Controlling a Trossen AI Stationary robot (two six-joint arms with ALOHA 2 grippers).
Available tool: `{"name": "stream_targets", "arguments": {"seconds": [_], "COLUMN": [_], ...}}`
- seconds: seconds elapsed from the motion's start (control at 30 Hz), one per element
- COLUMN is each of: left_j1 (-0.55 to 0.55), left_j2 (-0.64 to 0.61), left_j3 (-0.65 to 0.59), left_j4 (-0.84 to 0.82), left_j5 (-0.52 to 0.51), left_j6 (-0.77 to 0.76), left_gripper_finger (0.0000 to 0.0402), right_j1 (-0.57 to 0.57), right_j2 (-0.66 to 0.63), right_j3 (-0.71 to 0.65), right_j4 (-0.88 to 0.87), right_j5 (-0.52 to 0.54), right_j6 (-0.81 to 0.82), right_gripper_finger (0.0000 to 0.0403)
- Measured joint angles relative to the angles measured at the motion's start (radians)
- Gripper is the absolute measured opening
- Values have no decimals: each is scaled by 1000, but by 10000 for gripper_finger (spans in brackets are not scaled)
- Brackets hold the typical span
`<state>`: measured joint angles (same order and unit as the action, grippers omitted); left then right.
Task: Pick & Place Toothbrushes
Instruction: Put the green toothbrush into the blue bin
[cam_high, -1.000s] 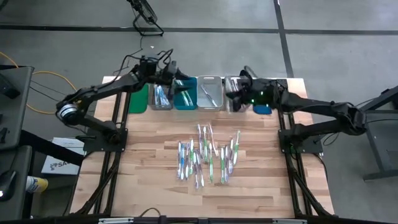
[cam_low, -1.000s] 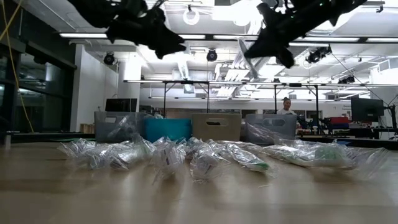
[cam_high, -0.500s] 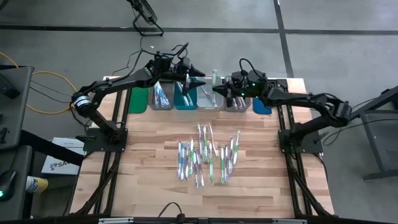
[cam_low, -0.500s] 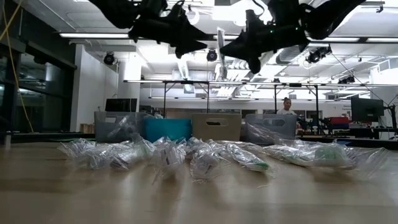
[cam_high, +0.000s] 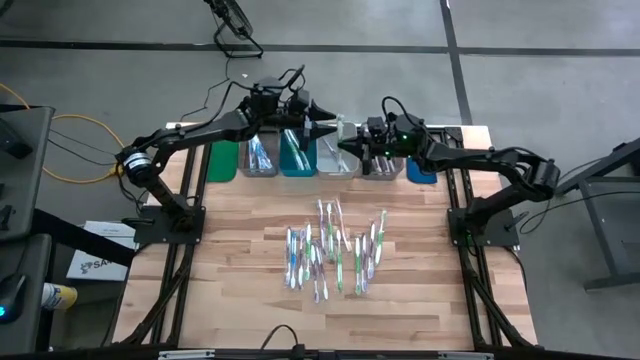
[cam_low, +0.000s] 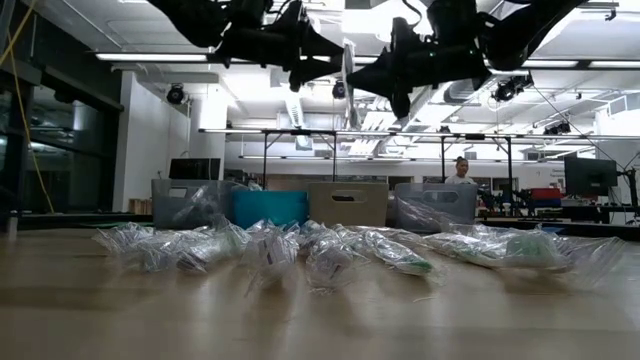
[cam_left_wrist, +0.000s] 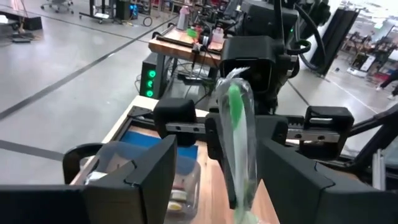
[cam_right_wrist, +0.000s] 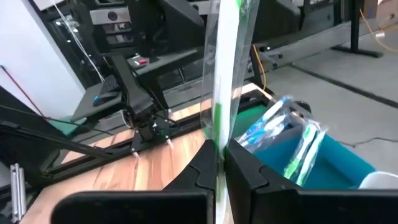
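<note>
One toothbrush (cam_low: 348, 70) with a green handle, sealed in a clear wrapper, stands upright in the air above the row of bins. My right gripper (cam_right_wrist: 217, 158) is shut on it and points level toward the table's left. My left gripper (cam_left_wrist: 216, 152) faces it from the left, open. Its two fingers stand on either side of the toothbrush (cam_left_wrist: 236, 137) without touching it. Several more wrapped toothbrushes (cam_high: 335, 250) lie in a loose pile on the middle of the wooden table. My right gripper pinches the toothbrush's clear wrapper (cam_right_wrist: 216, 134) between its two fingers, which come in level from the table's right and lie across the toothbrush. The toothbrush stands upright with most of its length above the fingers. It is lifted clear above the bins.
A row of bins stands along the far edge: green (cam_high: 225, 158), grey (cam_high: 260, 155), teal (cam_high: 298, 158) with toothbrushes inside, clear (cam_high: 338, 158), another clear one (cam_high: 380, 165) and blue (cam_high: 422, 172). A person (cam_low: 461, 170) shows far off in the room.
Both grippers have moved toward each other above the bins, the left toward the table's right and the right toward its left. The right gripper has levelled out and rolled. The toothbrush, tilted before, now stands upright between the left gripper's open fingers.
</note>
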<state>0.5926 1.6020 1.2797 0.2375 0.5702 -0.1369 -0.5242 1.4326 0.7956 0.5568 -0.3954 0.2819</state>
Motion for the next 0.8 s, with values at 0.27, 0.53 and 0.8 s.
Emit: {"name": "stream_targets", "arguments": {"seconds": [0.27,0.53,0.8], "left_j1": [-32,-30,-44], "left_j2": [15,14,14], "left_j3": [-1,-1,-1], "left_j4": [-1,-2,-1], "left_j5": [-10,-35,-35], "left_j6": [-1,-11,-17], "left_gripper_finger": [219,184,77], "right_j1": [0,0,17], "right_j2": [69,74,74], "right_j3": [0,0,0], "right_j4": [61,79,85], "right_j5": [-3,-8,-24], "right_j6": [36,64,62], "right_gripper_finger": [5,5,5]}}
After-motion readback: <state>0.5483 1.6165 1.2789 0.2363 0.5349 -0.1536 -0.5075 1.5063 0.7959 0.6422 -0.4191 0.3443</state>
